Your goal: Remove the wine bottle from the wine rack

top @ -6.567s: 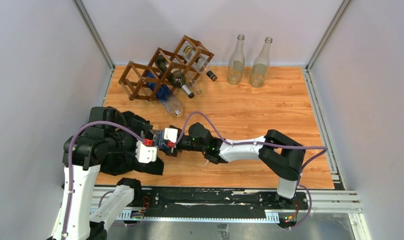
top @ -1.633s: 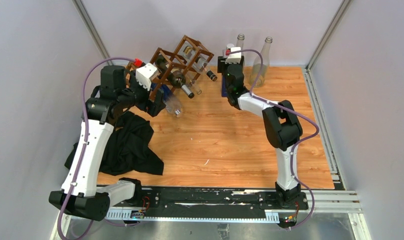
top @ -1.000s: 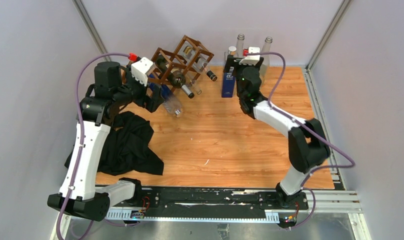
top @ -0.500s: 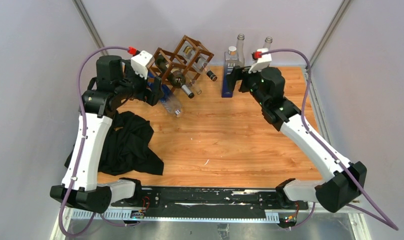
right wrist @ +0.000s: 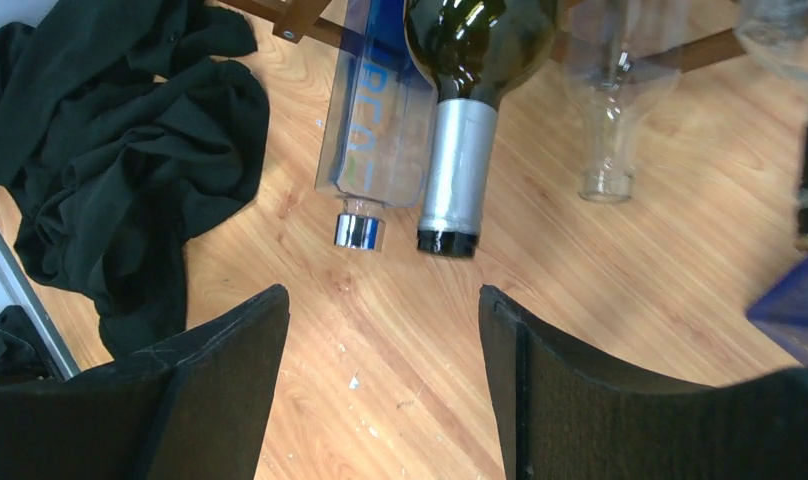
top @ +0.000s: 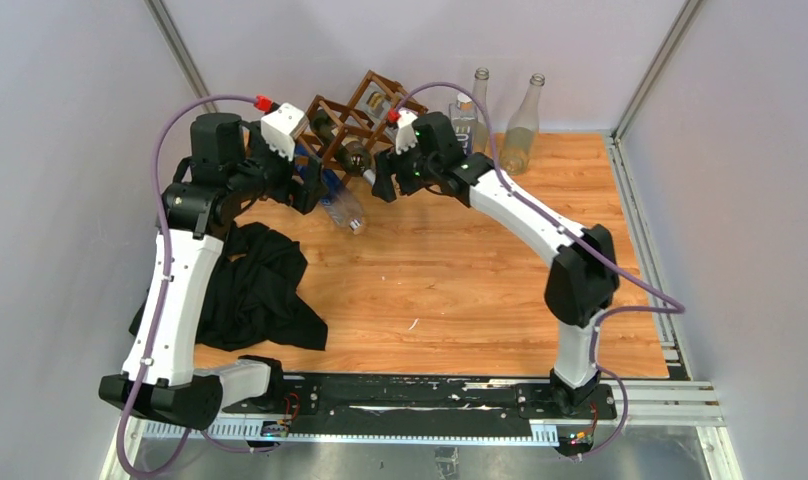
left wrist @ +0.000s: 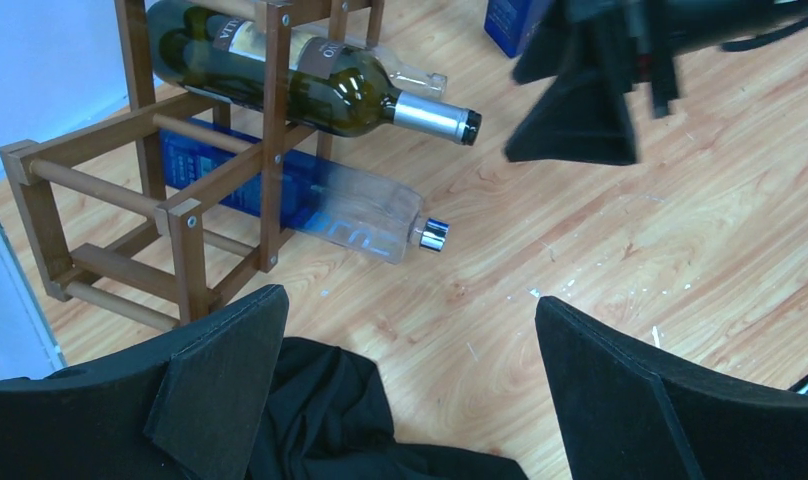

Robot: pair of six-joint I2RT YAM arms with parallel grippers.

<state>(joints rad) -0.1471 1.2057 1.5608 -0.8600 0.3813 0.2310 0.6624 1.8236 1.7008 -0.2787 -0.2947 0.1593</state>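
Observation:
The wine rack (top: 372,82) stands at the back left of the table. A dark green wine bottle (left wrist: 310,78) lies in one of its cells, its silver-capped neck (right wrist: 458,170) sticking out toward the front. My right gripper (top: 383,186) hovers just in front of that neck, open, with only bare table between its fingers (right wrist: 220,380). At the rack's left front my left gripper (top: 313,192) is open wide and holds nothing. In the left wrist view the right gripper (left wrist: 580,110) shows beyond the bottle's cap.
A clear and blue bottle (right wrist: 375,130) lies in the rack's lowest cell beside the wine bottle, and a clear bottle (right wrist: 610,100) lies on its other side. A blue bottle (top: 464,112) and two clear glass bottles (top: 521,130) stand at the back. A black cloth (top: 255,285) lies front left.
My right arm has swung left from the standing blue bottle to the front of the rack, facing the wine bottle's neck. The left arm has risen and moved to the rack's left front.

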